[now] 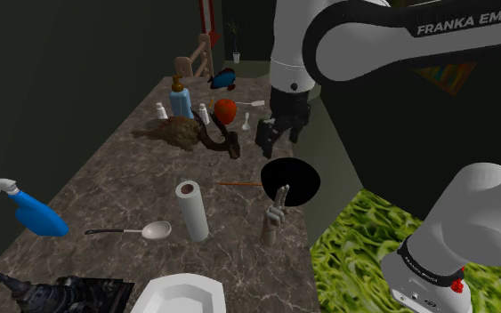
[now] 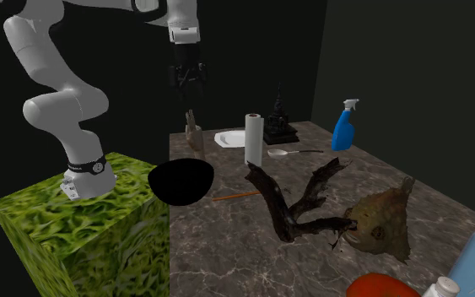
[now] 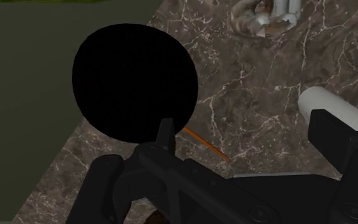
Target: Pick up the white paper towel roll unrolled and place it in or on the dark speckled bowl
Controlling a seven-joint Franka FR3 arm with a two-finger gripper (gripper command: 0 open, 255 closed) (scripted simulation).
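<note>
Because the white cylindrical paper towel roll (image 1: 191, 211) stands upright well aside from it, the spread, empty black pincer (image 1: 279, 138) above the round dark bowl (image 1: 291, 181) must travel first.

Surfaces on my feed right now

Counter (image 1: 124, 191) reads as polished brown veined stone, bowl (image 1: 290, 181) is flat matt black, paper towel roll (image 1: 191, 211) plain smooth white, branch (image 2: 277, 207) rough dark wood; spoon (image 1: 155, 230) looks like shiny metal, I think.
</note>
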